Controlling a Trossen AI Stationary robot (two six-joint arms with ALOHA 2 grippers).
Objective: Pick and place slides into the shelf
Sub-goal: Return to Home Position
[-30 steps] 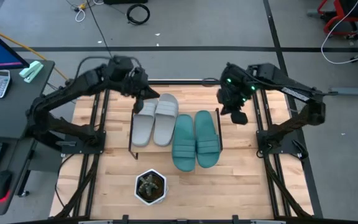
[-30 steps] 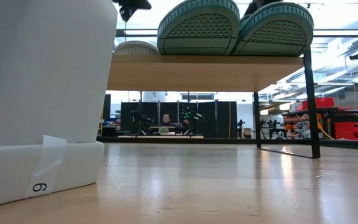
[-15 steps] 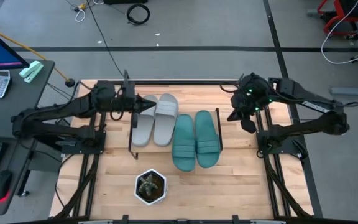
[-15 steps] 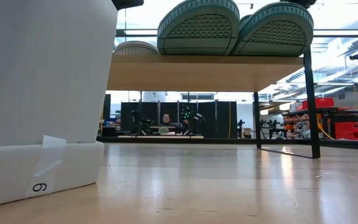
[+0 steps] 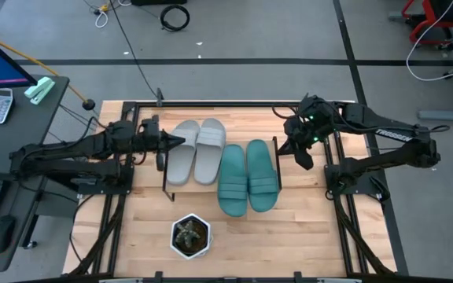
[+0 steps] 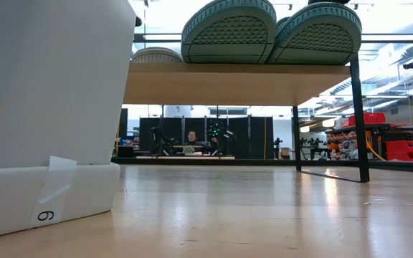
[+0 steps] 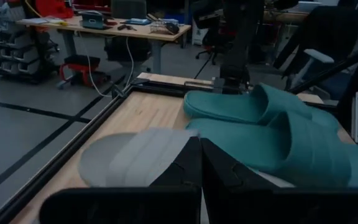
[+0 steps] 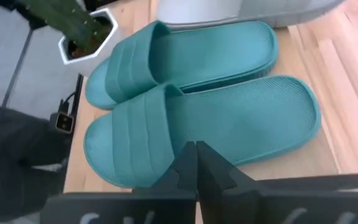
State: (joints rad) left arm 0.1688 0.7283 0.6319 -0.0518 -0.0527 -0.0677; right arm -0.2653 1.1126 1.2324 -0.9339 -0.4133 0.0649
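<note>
The left gripper (image 5: 177, 142) has its two fingers pressed together on nothing and hangs just beside the strap of the left grey slide, at the shelf's left side. The right gripper (image 5: 305, 161) is likewise closed and empty, and hovers near the shelf's right edge, beside the teal slides (image 5: 262, 174). Both pairs lie side by side on the shelf (image 6: 242, 82), grey to the left, teal to the right and set nearer the table's front. A white pot with a plant (image 5: 190, 236) stands on the table in front.
</note>
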